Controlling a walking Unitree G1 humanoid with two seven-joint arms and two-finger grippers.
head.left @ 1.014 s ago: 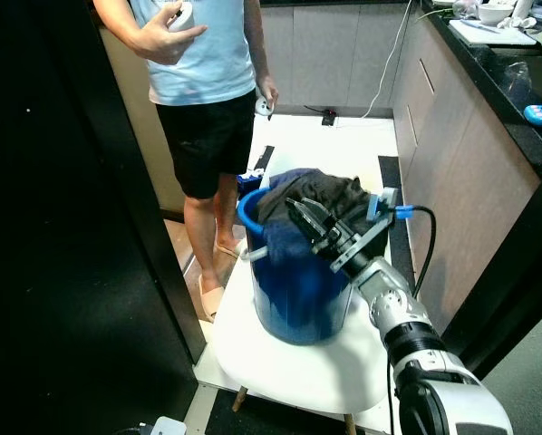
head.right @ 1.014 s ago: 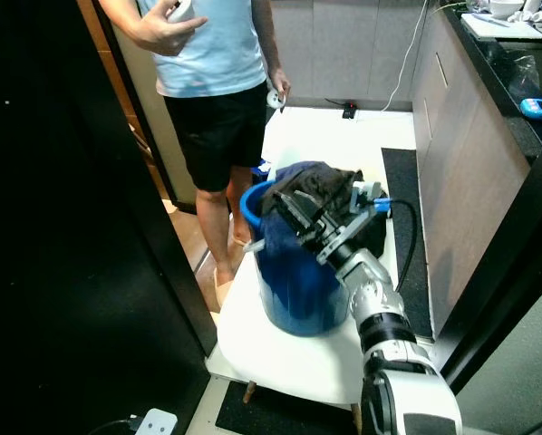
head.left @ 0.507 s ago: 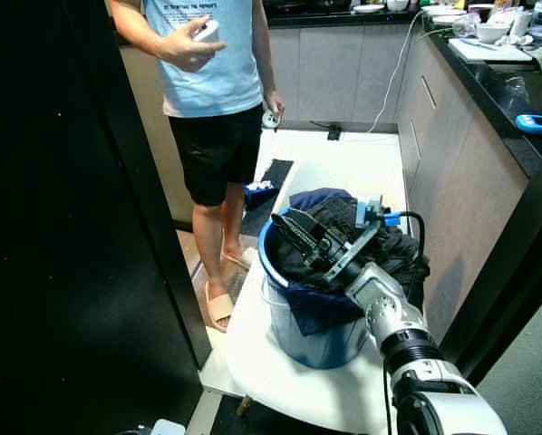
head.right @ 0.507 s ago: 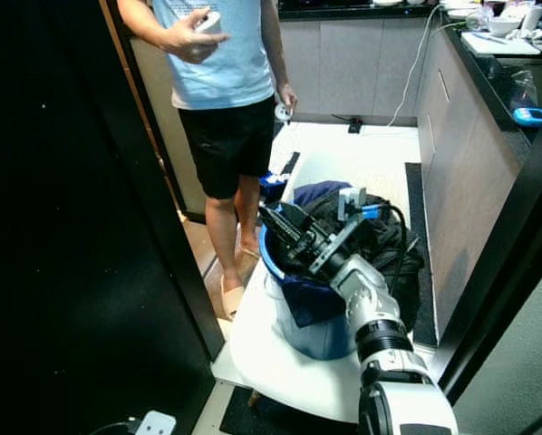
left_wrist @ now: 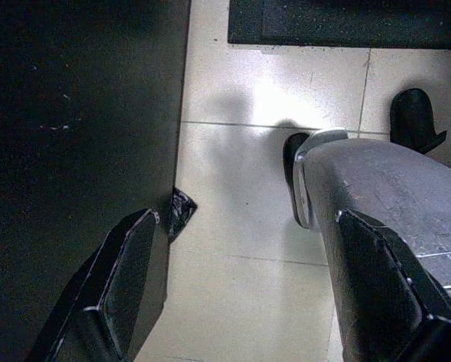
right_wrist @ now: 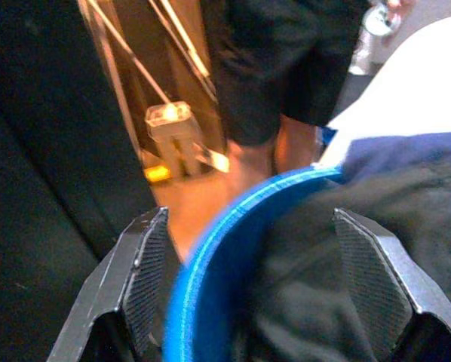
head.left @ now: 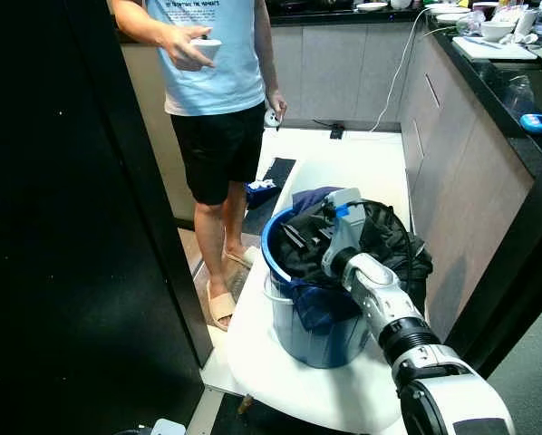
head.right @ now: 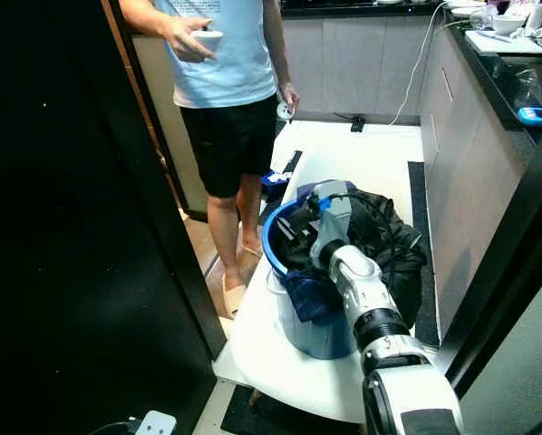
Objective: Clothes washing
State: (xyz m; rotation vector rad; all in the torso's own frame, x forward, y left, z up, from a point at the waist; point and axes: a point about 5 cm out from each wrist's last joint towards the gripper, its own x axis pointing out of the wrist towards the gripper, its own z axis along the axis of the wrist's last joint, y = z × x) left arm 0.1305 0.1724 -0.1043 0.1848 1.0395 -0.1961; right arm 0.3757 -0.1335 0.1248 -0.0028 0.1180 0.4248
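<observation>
A blue bucket [head.left: 318, 337] stands on a white seat [head.left: 257, 358], heaped with dark clothes [head.left: 384, 246] that spill over its right side. My right gripper [head.left: 300, 237] is low over the clothes at the bucket's left rim. In the right wrist view the right gripper [right_wrist: 259, 290] is open, its fingers [right_wrist: 146, 275] wide apart on either side of the blue rim [right_wrist: 233, 226], with dark cloth [right_wrist: 346, 219] between them. Nothing is held. My left gripper [left_wrist: 248, 302] hangs idle and open over pale floor tiles.
A person [head.left: 212, 100] in a light blue shirt and black shorts stands just left of the bucket, holding a small white thing. A black panel [head.left: 53, 227] walls off the left. Cabinets under a dark counter [head.left: 498, 82] run along the right. A dark mat [head.left: 273, 172] lies on the floor.
The camera has shifted since one second ago. My right gripper has turned and drawn back lower onto the clothes at the bucket's rim. The person's raised hand has dropped slightly.
</observation>
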